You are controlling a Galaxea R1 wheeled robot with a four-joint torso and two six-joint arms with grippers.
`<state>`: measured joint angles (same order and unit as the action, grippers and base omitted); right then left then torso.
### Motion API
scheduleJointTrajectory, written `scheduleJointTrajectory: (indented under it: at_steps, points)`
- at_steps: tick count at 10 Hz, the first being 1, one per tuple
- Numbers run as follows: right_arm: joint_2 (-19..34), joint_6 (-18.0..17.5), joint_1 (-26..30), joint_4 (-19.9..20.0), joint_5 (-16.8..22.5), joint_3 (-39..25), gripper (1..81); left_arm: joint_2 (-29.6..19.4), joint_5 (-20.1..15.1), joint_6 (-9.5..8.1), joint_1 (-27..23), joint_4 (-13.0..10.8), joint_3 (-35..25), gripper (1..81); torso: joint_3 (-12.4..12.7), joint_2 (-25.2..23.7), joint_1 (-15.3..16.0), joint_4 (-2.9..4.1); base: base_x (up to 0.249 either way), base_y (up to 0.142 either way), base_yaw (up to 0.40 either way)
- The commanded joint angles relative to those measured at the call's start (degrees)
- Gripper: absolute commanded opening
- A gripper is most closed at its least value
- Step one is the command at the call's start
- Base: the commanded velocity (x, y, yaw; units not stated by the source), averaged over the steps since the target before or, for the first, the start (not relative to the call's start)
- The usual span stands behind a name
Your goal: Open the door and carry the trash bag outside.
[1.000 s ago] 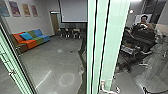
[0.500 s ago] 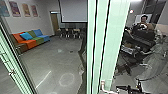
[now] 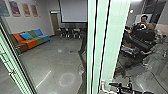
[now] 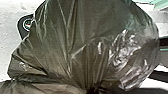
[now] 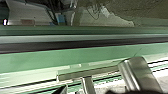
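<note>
A: Head view: right hand beside the door handle; can we tell its grip?
B: We cannot; misalignment could make it slip.
A: Left wrist view?
B: Left hand pinches the trash bag near its neck; swinging could snag and tear it

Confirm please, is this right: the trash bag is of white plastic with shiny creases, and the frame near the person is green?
The trash bag is not white; the left wrist view shows dark plastic, with shiny creases. The frame near the person is green.
</note>
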<state>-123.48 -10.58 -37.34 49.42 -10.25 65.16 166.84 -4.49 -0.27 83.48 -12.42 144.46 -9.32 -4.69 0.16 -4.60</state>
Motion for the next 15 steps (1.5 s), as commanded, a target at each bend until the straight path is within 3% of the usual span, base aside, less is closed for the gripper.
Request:
scheduleJointTrajectory:
  at_steps: [1, 5, 9, 12, 15]
  points:
    - [-1.1, -0.1, 3.5, 3.4, -1.9, -0.3, 81.1, -0.1, -3.1, -0.17, -2.7, 0.1, -0.4, 1.0, 0.0, 0.0, 0.0, 0.00, 0.000, 0.000, 0.000]
    - [-4.4, -0.1, 0.0, 5.7, -7.1, 2.1, 81.1, -0.2, -3.1, -0.17, -2.7, 0.2, -0.2, 1.0, 0.0, 0.0, 0.0, 0.00, 0.000, 0.000, 0.000]
    - [-10.0, -0.1, -4.9, 6.2, -7.7, 8.7, 81.1, -0.5, -3.2, -0.17, -2.5, 0.1, -0.2, 1.0, 0.0, 0.0, -0.1, -0.02, 0.000, 0.000, 0.000]
    - [-15.8, 0.0, -10.6, 6.5, -6.9, 18.5, 81.1, -0.5, -3.7, -0.17, -2.5, -0.1, -0.1, 1.0, 0.0, 0.0, -0.1, -0.02, 0.000, 0.000, 0.000]
    - [-17.5, 0.1, -12.6, 6.7, -6.8, 20.8, 81.1, -0.4, -3.8, -0.26, -2.4, 0.0, 0.9, 1.0, 0.0, 0.0, -0.2, -0.02, 0.000, 0.000, 0.000]
